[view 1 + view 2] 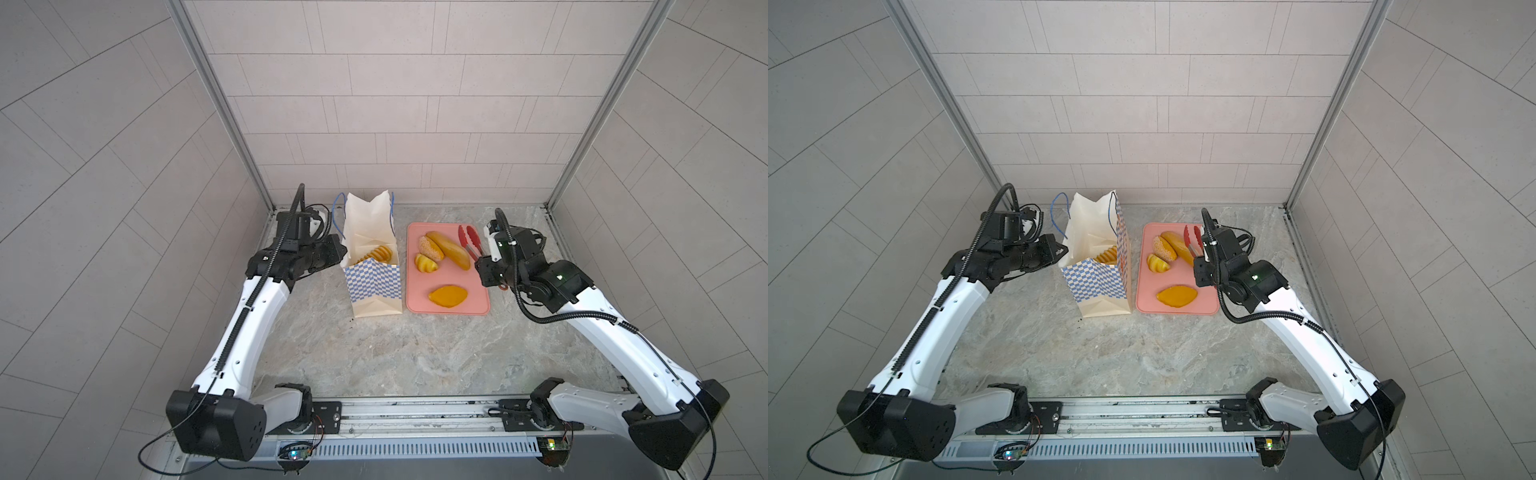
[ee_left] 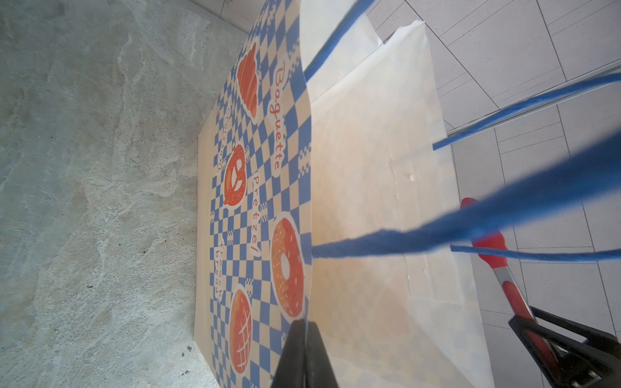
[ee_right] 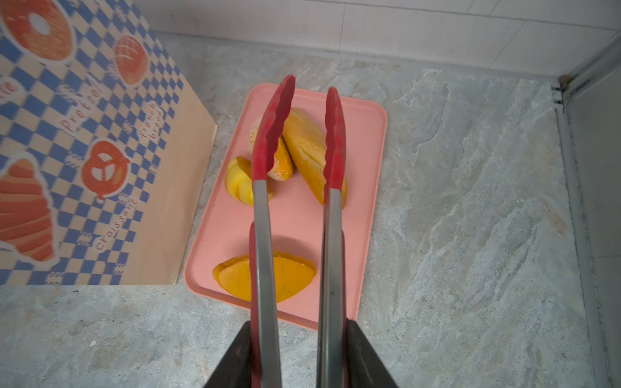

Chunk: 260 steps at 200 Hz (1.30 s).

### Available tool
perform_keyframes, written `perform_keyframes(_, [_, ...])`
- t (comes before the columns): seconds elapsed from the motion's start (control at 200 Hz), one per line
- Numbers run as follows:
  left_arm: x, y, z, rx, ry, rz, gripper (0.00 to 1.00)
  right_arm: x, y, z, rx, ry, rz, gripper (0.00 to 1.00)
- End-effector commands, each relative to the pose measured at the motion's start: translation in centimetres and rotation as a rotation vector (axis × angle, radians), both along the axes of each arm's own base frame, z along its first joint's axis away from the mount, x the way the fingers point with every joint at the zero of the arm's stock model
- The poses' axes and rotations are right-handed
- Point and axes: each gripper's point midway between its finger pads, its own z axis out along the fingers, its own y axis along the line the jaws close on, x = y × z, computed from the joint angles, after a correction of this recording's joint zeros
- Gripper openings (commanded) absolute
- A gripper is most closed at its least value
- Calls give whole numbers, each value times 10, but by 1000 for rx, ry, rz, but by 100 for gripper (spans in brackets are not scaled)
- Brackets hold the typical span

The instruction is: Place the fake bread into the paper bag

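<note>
Right gripper [image 3: 299, 339] clamps red tongs [image 3: 265, 235], tips apart above fake bread [image 3: 307, 151] on the pink tray [image 3: 364, 161], three o'clock of the paper bag [image 1: 376, 286]. Left gripper [image 2: 304, 339] pinches its rim. Bread looks light, stiff, slick: tong each piece across its middle.

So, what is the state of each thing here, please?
paper bag, upright, top open.
ridged pastry, lying inside the bag.
left gripper, jaws shut on the bag's rim.
right gripper, jaws shut on the tongs.
tongs, held, tips apart, clamping nothing.
pink tray, lying flat.
long loaf, on the tray.
sesame bun, on the tray, beside the loaf.
yellow piece, on the tray.
flat orange pastry, on the tray, apart from the rest.
</note>
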Motion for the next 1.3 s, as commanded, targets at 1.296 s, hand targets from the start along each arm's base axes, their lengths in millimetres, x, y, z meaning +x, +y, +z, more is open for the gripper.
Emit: perform_keyframes(1.296, [0, -5, 3, -10, -29, -27, 0, 24, -18, -123, -218, 373, -28, 49])
